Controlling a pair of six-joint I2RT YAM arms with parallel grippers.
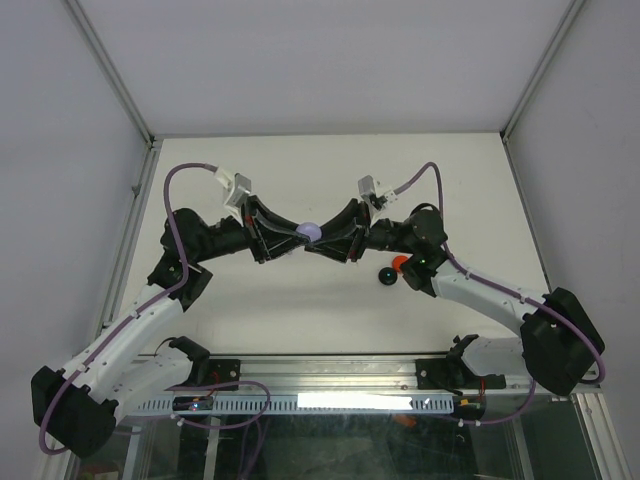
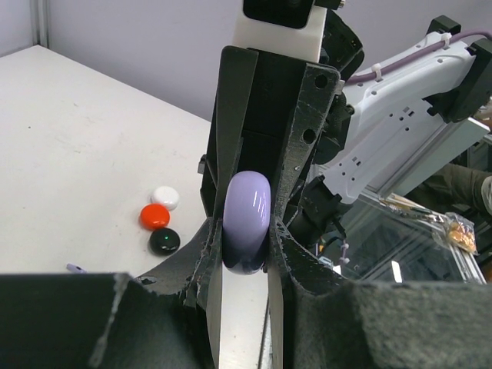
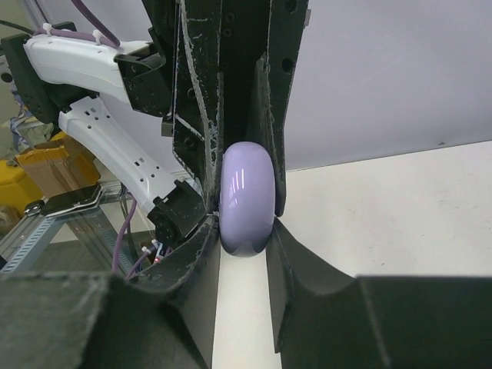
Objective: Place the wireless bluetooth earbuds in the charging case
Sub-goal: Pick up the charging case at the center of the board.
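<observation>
A pale purple rounded charging case (image 1: 310, 231) hangs in mid-air above the table centre, pinched from both sides. My left gripper (image 1: 291, 236) is shut on its left edge and my right gripper (image 1: 329, 238) is shut on its right edge. The left wrist view shows the case (image 2: 246, 219) edge-on between my left gripper (image 2: 246, 234) and the opposing fingers above. The right wrist view shows the case (image 3: 247, 198) the same way in my right gripper (image 3: 246, 231). A tiny pale purple earbud (image 2: 74, 267) lies on the table. The other earbuds are out of view.
Three coin-like discs lie together on the table under the right arm: white (image 2: 165, 197), red (image 2: 154, 217) and black (image 2: 164, 241). The red disc (image 1: 398, 264) and black disc (image 1: 384, 275) also show in the top view. Grey walls enclose the white table (image 1: 330, 170).
</observation>
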